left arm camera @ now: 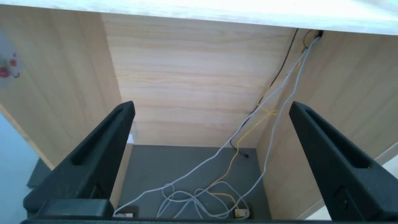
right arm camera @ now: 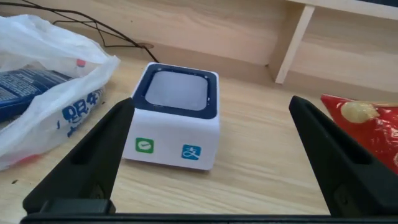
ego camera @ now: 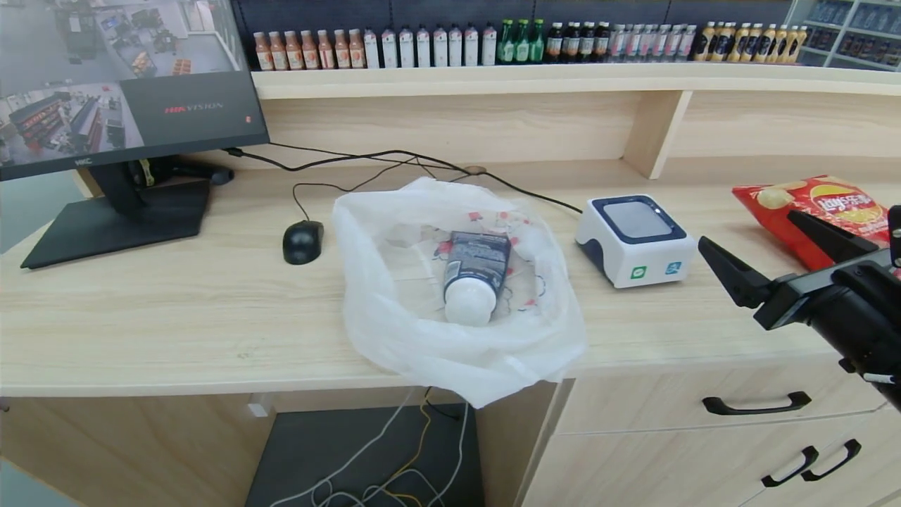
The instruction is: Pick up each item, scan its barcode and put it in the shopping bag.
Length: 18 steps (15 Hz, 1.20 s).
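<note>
black jaws, both pairs wide apart

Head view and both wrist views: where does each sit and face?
Head view: from the head, down onto the light wooden counter; open right end effector.
Left wrist view: below the counter top, facing loose white cables; open left end effector.
Right wrist view: above the counter, facing the white box scanner; right end effector.
Shared: head and right wrist see that scanner.
</note>
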{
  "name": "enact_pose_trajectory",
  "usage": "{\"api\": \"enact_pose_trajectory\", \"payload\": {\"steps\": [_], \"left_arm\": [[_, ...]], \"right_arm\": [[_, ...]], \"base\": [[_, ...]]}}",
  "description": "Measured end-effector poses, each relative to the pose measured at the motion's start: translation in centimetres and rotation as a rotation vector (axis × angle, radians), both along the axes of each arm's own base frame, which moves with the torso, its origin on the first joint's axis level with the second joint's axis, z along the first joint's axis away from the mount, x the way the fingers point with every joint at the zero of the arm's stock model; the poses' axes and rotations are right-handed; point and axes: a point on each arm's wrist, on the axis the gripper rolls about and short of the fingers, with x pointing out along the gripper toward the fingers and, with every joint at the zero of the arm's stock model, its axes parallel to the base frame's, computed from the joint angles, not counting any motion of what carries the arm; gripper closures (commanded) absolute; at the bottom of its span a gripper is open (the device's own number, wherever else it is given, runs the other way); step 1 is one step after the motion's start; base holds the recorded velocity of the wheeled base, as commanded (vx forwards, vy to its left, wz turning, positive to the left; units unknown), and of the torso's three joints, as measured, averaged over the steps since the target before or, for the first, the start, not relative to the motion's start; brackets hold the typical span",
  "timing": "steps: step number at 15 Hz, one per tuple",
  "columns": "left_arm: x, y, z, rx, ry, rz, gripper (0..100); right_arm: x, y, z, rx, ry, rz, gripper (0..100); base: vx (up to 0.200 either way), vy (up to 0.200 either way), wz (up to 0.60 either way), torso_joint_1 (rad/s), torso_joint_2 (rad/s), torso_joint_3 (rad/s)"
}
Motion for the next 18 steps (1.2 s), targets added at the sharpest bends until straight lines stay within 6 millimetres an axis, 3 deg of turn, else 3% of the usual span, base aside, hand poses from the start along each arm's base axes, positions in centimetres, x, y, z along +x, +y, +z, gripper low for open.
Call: {"api": "enact_pose_trajectory", "payload": {"steps": [10,18], "left_arm": [[0.0,0.0,0.0,0.001,0.0,0.0,0],[0.0,0.0,0.02,0.004,-0.002,0.0,0]], "right_arm": [[-0.01,0.0,0.01,0.0,0.0,0.0,0],[0.01,0.18,-0.12,-0.003,0.006,0.013,0]], "base": [[0.0,-0.2,0.0,0.002,0.0,0.002],[0.0,0.0,0.0,0.0,0.0,0.0]]}}
